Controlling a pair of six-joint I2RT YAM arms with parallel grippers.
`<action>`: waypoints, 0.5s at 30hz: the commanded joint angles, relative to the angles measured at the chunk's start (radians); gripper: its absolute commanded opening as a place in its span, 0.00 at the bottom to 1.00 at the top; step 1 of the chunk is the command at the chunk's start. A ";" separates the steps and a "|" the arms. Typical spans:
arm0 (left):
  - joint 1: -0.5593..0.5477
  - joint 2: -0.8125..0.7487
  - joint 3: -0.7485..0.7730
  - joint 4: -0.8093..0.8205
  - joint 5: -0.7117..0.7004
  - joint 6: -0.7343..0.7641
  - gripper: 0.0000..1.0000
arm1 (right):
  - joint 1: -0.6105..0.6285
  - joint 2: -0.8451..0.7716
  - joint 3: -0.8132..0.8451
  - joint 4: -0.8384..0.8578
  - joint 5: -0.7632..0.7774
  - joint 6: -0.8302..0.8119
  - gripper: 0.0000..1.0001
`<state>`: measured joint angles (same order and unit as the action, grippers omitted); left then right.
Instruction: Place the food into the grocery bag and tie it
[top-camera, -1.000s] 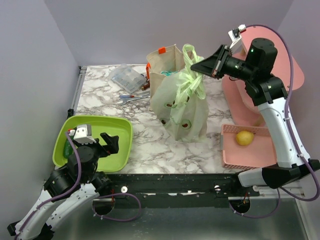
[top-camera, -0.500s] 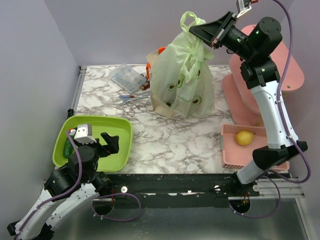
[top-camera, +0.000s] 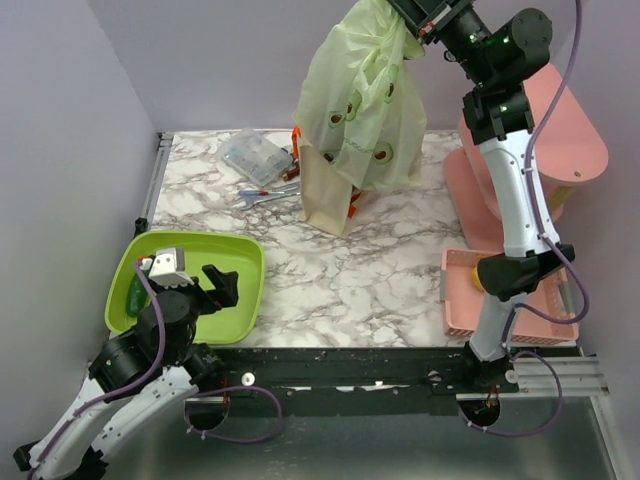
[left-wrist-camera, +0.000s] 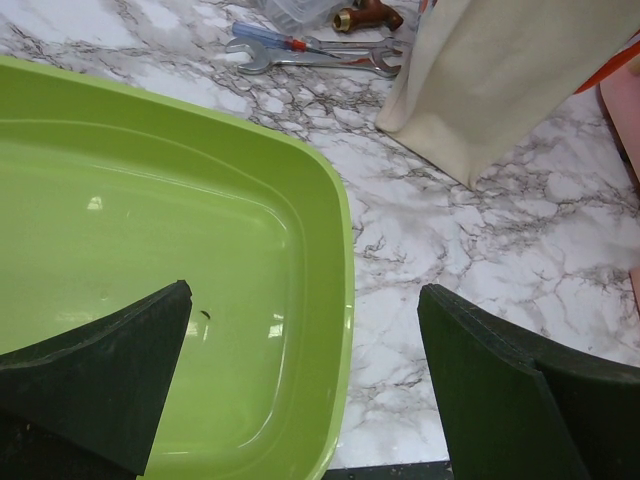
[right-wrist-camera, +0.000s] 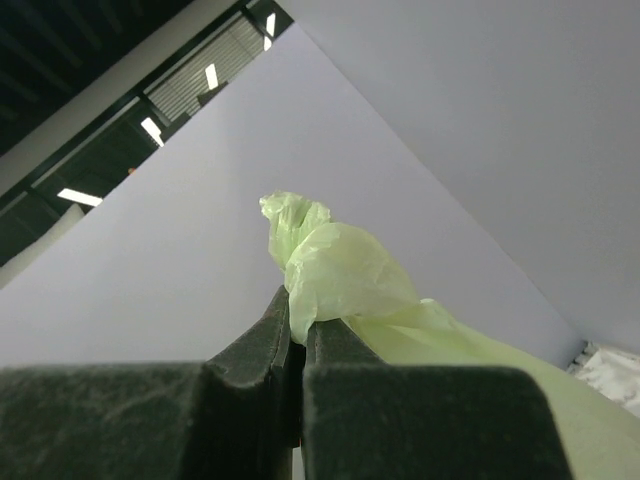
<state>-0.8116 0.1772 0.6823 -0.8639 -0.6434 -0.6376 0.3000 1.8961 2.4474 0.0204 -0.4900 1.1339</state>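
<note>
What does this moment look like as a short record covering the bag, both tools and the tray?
grocery bag: hanging above the marble table, in front of the beige tote
bag top: bunched and pinched in the right tool
right tool: shut on the grocery bag, raised high at the far side
left tool: open, holding nothing, over the green tray
green tray: at the near left of the table
bag contents: cannot tell through the plastic
</note>
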 joint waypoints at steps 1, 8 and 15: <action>0.005 0.014 0.013 -0.012 -0.015 -0.005 0.98 | 0.001 0.028 0.072 0.200 0.117 0.029 0.01; 0.006 0.022 0.012 -0.009 -0.009 -0.002 0.98 | -0.001 0.146 0.147 0.332 0.242 -0.027 0.01; 0.006 0.030 0.011 -0.007 -0.005 0.001 0.98 | -0.002 0.240 0.149 0.472 0.319 -0.102 0.01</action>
<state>-0.8116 0.1967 0.6823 -0.8639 -0.6434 -0.6373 0.3000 2.0880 2.5561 0.3241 -0.2646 1.0863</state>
